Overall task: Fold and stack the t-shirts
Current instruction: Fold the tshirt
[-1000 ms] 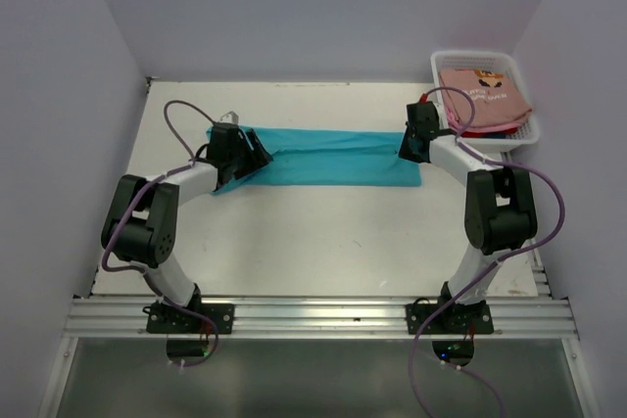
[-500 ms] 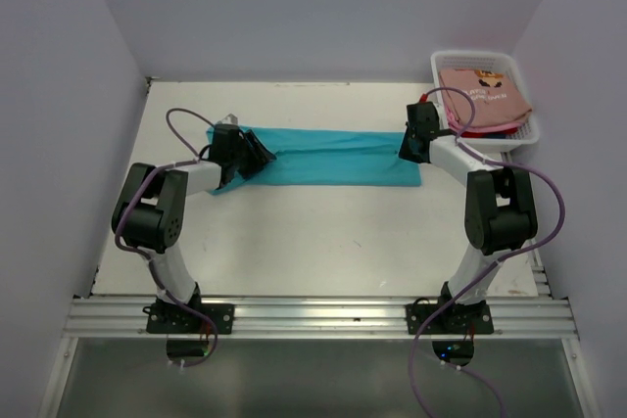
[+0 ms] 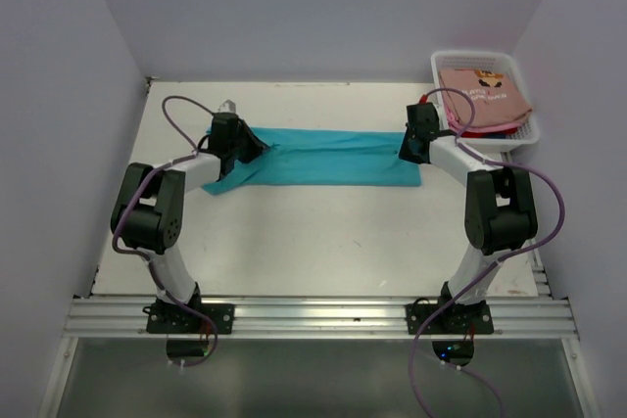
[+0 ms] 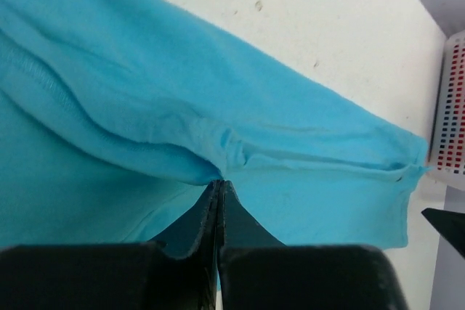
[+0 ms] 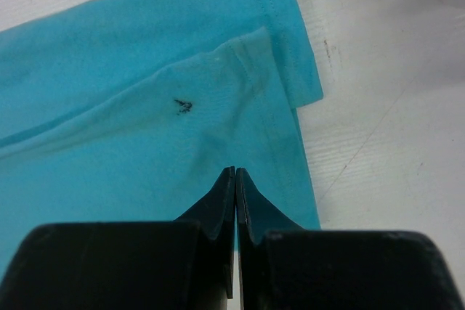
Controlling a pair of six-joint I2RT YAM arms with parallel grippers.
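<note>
The plain teal cloth t-shirt (image 3: pixel 333 157), a long band, lies toward 12 o'clock on the white table (image 3: pixel 323 232). The left gripper (image 4: pixel 219 183) pinches its 9 o'clock end and the right gripper (image 5: pixel 235 172) hovers empty over its 3 o'clock end, jaws pressed narrow.

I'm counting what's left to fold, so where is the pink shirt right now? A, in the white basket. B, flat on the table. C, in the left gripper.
A: the pink shirt lies on top in the basket at the far right, apart from the teal shirt.
</note>
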